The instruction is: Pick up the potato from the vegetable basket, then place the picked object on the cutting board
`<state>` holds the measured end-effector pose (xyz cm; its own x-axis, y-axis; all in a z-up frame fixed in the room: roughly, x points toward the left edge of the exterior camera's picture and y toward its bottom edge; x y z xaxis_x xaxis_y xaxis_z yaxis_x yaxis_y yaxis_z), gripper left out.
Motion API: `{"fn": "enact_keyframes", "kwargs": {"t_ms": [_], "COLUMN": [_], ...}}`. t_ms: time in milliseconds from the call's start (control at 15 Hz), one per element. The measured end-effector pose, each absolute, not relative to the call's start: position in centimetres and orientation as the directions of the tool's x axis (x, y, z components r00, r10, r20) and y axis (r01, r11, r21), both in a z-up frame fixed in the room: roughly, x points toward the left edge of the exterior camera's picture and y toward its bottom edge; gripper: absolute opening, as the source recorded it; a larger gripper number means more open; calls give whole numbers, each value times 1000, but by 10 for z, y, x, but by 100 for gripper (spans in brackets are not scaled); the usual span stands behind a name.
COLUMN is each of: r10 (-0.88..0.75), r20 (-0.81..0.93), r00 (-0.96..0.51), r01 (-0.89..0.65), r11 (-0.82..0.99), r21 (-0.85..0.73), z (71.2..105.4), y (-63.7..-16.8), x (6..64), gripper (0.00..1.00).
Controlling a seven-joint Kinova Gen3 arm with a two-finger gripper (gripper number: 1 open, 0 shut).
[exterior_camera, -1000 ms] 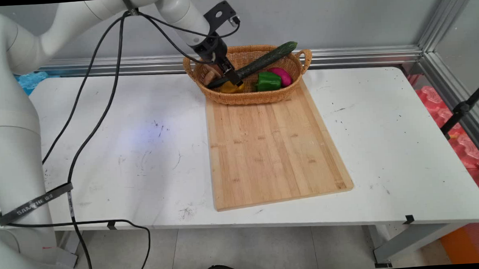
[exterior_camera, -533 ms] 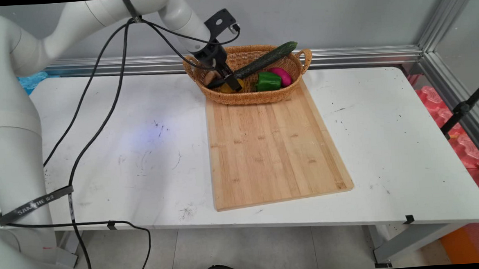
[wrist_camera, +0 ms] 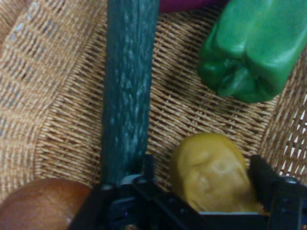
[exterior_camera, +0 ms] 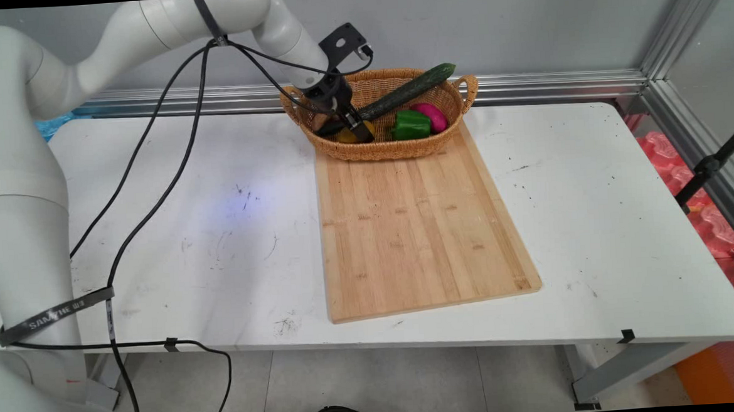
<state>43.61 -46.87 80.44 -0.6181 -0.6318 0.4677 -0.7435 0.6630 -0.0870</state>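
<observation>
Gripper: the black two-finger gripper (exterior_camera: pixel 355 126) (wrist_camera: pixel 204 179) is reaching down into the left half of the wicker basket (exterior_camera: pixel 430 144) (wrist_camera: pixel 57 96), its fingers (wrist_camera: pixel 264 179) standing apart on either side of the yellow potato-like vegetable (exterior_camera: pixel 358 133) (wrist_camera: pixel 211 172); whether they are pressing on it cannot be told.
Yellow vegetable: it is lying on the basket floor, toward the near-left wall.
Cucumber: the long dark cucumber (exterior_camera: pixel 408 92) (wrist_camera: pixel 128 86) is lying slantwise across the basket, its far end sticking out over the back rim and its low end sitting just beside the gripper's left finger.
Green pepper: the bell pepper (exterior_camera: pixel 411 124) (wrist_camera: pixel 252 48) is resting near the middle of the basket.
Pink item: a rounded magenta vegetable (exterior_camera: pixel 431 116) is sitting just right of the pepper.
Brown item: a rounded brown piece (exterior_camera: pixel 323 117) (wrist_camera: pixel 41 203) is lying against the left wall.
Basket: it is standing on the far end of the wooden cutting board (exterior_camera: pixel 415 228), at the table's (exterior_camera: pixel 594 219) back edge.
</observation>
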Motion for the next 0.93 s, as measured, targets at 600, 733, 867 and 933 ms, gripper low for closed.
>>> {"fn": "enact_keyframes", "kwargs": {"t_ms": [600,733,867,933], "r10": [-625,-600,-562,-545], "r20": [476,486,499,505], "r00": [-619,-636,-660,-669], "r01": [-739,-722,-695,-684], "r11": [669,685,708,718], "r21": [-83,-98,-122,-131], "z": [816,833,855,864], "y": [-468,-468,-467,-466], "x": [426,420,409,402], "gripper": [0,0,0,0]}}
